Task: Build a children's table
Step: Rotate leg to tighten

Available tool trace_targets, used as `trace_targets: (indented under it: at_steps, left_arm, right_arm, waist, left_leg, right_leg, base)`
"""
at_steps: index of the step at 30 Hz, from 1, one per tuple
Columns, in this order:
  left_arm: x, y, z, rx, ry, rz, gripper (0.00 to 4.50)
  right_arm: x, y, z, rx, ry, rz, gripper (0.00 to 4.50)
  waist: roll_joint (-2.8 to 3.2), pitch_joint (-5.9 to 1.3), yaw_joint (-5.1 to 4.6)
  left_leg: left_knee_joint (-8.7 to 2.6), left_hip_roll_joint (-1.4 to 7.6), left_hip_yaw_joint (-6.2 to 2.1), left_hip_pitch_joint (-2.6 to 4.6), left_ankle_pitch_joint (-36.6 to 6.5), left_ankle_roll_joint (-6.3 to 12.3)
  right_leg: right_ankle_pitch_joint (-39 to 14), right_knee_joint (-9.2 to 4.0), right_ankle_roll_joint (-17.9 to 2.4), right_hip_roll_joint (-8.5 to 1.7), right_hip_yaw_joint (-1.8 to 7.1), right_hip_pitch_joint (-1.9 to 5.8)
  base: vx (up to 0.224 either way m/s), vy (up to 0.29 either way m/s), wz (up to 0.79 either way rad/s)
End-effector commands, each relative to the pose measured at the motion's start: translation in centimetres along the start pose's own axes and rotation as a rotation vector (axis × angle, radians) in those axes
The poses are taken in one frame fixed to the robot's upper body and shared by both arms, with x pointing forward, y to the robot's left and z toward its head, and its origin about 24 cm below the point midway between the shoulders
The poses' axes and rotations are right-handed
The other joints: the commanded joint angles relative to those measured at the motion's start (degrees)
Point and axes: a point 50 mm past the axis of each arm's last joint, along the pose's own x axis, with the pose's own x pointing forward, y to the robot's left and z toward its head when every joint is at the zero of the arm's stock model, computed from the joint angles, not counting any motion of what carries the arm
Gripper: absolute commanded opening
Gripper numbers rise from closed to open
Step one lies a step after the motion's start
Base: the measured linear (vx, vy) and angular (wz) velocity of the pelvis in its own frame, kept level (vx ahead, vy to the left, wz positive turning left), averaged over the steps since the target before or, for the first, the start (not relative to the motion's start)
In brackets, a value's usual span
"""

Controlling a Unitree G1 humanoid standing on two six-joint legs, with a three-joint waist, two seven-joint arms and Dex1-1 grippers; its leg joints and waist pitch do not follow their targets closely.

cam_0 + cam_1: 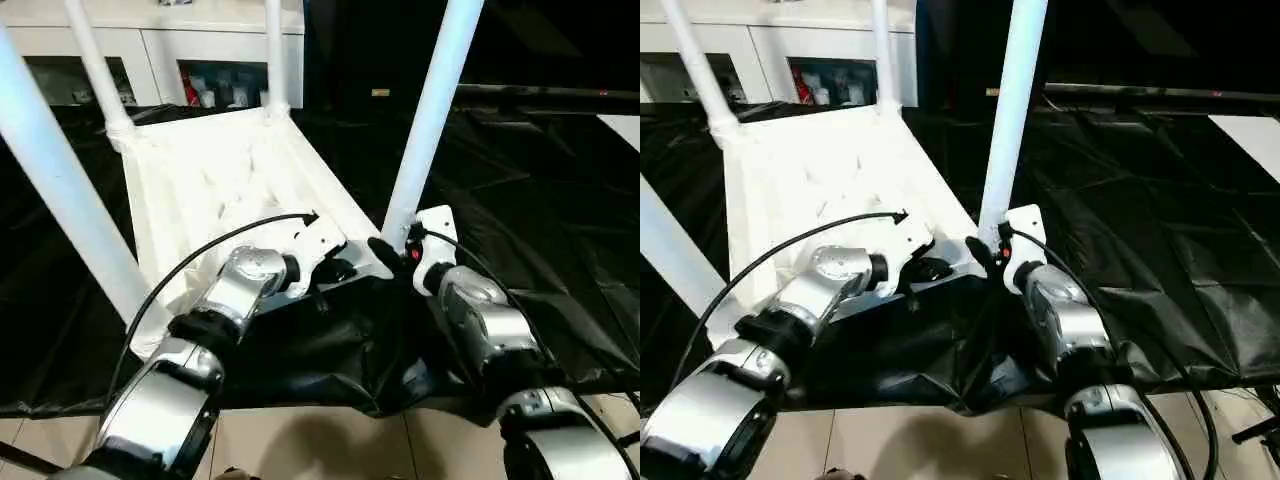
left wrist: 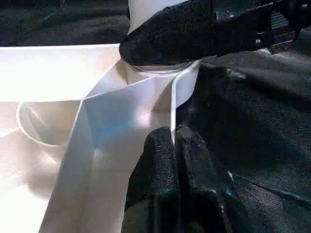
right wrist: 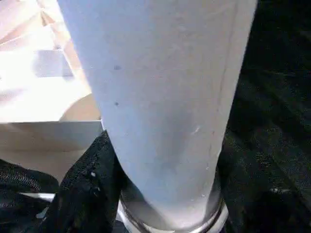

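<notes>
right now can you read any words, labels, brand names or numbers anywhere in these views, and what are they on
None can be read.
Tabletop and legs: plain white, no print or moulded mark visible.
Packages on the shelf behind: too small and blurred to read.
Black sheet: unmarked.
Left end effector and right end effector: no label visible.
</notes>
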Motion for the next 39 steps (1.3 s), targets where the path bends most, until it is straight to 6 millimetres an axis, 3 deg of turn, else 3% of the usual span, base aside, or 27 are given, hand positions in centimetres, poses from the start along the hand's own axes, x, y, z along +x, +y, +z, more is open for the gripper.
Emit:
trace_targets:
  at_steps: [1,8,10,13,14,16,18,26,27,28,33,35,39]
  left_arm:
    - [0.6,0.1,1.9,0.03,-0.062,0.029,0.0]
    - [-0.6,0.0,0.9,0.097,-0.035,-0.099,0.0]
    - [-1.6,-0.4,0.2,0.114,-0.024,-0.222,0.0]
    - [-2.0,-0.5,-0.1,0.121,-0.017,-0.265,0.0]
    - [-2.5,-0.5,-0.4,0.132,-0.002,-0.3,0.0]
    - [-3.1,-0.5,-0.8,0.137,0.022,-0.341,0.0]
    - [-4.2,-0.6,-1.3,0.143,0.05,-0.417,0.0]
    - [-6.1,-1.1,-1.7,0.166,0.093,-0.55,0.0]
    - [-6.2,-1.1,-1.7,0.167,0.093,-0.55,0.0]
    - [-6.3,-1.0,-1.5,0.17,0.093,-0.553,0.0]
    - [-6.2,-1.2,-1.2,0.173,0.08,-0.547,0.0]
    - [-6.1,-1.2,-1.1,0.171,0.07,-0.536,0.0]
    - [-5.6,-1.1,-0.9,0.163,0.053,-0.492,0.0]
  right_arm:
    - [1.0,3.2,-1.5,-0.002,0.065,0.164,3.08]
    - [-0.5,2.4,-0.2,-0.09,0.029,0.374,3.29]
    - [-2.1,1.9,-0.1,-0.135,0.045,0.527,3.29]
    - [-2.7,1.7,-0.1,-0.151,0.055,0.577,3.29]
    - [-3.4,1.3,-0.1,-0.158,0.075,0.629,3.29]
    - [-4.2,0.9,0.0,-0.153,0.1,0.686,3.29]
    - [-5.3,0.5,0.1,-0.161,0.142,0.764,3.29]
    - [-6.3,0.1,0.3,-0.207,0.194,0.837,3.29]
    - [-6.3,0.1,0.3,-0.207,0.195,0.838,3.05]
    - [-6.4,0.2,0.3,-0.213,0.205,0.857,2.96]
    - [-6.5,0.5,0.4,-0.207,0.216,0.882,2.57]
    - [-6.5,0.6,0.3,-0.2,0.217,0.887,2.5]
    - [-6.3,0.5,0.0,-0.185,0.211,0.852,2.44]
  waist:
    - [-0.21,-3.57,0.17]
    - [-0.63,-3.58,0.45]
    - [-0.59,-3.58,0.74]
    - [-0.44,-3.69,0.84]
    - [-0.39,-3.82,1.09]
    - [-0.41,-3.9,1.53]
    - [-0.39,-3.91,2.12]
    - [-0.31,-3.53,2.76]
    - [-0.31,-3.51,2.78]
    - [-0.67,-3.48,2.8]
    - [-0.72,-3.68,2.97]
    - [-0.8,-3.71,2.99]
    - [-0.9,-3.66,2.96]
  left_leg:
    - [-4.16,1.08,-0.98,1.28,-21.4,-0.42]
    - [-4.17,1.18,-1.0,1.13,-20.3,0.77]
    - [-4.15,1.46,-0.92,1.0,-19.3,1.74]
    - [-4.05,1.52,-0.73,0.81,-17.6,2.26]
    - [-3.84,1.66,-0.54,1.13,-16.5,2.4]
    - [-3.8,1.73,-0.57,1.06,-14.9,2.98]
    - [-3.65,1.83,-0.41,1.04,-13.9,3.75]
    - [-4.27,2.04,-0.48,1.66,-18.6,0.36]
    - [-4.3,2.05,-0.47,1.62,-18.6,0.29]
    - [-4.27,1.99,-0.45,1.55,-18.6,0.21]
    - [-4.12,1.91,-0.5,1.37,-16.3,0.48]
    - [-3.98,1.86,-0.41,1.28,-14.8,0.98]
    - [-3.91,1.8,-0.4,1.23,-15.0,1.07]
  right_leg:
    - [-19.4,-5.49,-10.6,-2.68,1.83,1.83]
    - [-19.3,-5.5,-10.5,-2.77,1.76,2.14]
    - [-16.7,-5.15,-11.1,-2.82,1.92,2.38]
    - [-13.8,-4.69,-12.3,-2.71,1.89,2.36]
    - [-11.0,-4.4,-13.5,-2.63,1.92,2.2]
    - [-8.4,-4.05,-14.3,-2.52,1.79,2.73]
    - [-7.0,-3.76,-15.1,-2.59,1.8,2.67]
    - [-15.6,-4.48,-13.2,-2.84,2.01,1.85]
    - [-15.7,-4.48,-13.1,-2.86,2.04,1.85]
    - [-16.2,-4.48,-12.8,-2.85,2.05,1.86]
    - [-14.3,-4.21,-12.4,-2.9,2.09,2.06]
    - [-12.3,-4.0,-12.8,-2.81,2.05,2.12]
    - [-13.6,-4.16,-12.5,-2.84,2.06,2.13]
  base:
    - [0.0,0.0,0.0]
    - [0.0,0.0,0.0]
    - [0.0,0.0,0.0]
    - [0.0,0.0,0.0]
    - [0.0,0.0,0.0]
    - [0.0,0.0,0.0]
    - [0.0,0.0,0.0]
    - [0.0,0.0,0.0]
    - [0.0,0.0,0.0]
    - [0.0,0.0,0.0]
    - [0.0,0.0,0.0]
    - [0.0,0.0,0.0]
    - [0.0,0.0,0.0]
